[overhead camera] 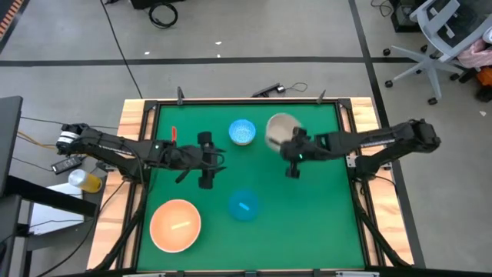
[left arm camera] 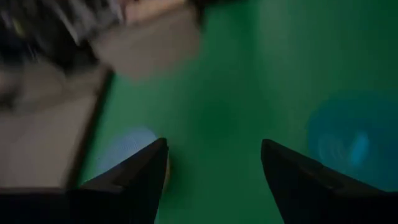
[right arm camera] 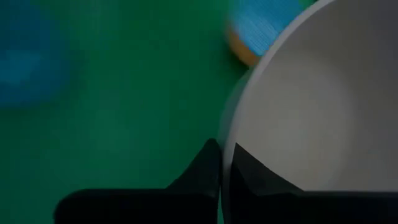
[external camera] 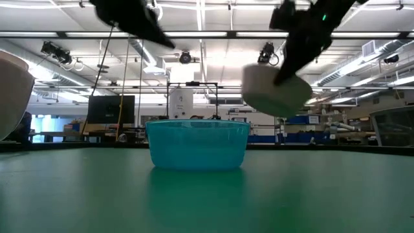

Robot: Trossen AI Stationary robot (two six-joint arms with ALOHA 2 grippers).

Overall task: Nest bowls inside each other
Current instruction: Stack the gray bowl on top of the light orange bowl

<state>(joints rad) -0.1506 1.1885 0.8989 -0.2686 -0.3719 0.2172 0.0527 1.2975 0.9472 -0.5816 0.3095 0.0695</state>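
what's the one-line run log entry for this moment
right hand: shut on cream bowl rim, lifted off table | left hand: open, empty | blue bowl, tan bowl: on mat

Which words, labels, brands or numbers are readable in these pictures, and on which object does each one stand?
None can be read.
The blue bowl, the speckled bowl, the tan bowl and the cream bowl held by the right gripper show no print.
Far equipment in the low view's room may carry labels: too small and blurred to read.
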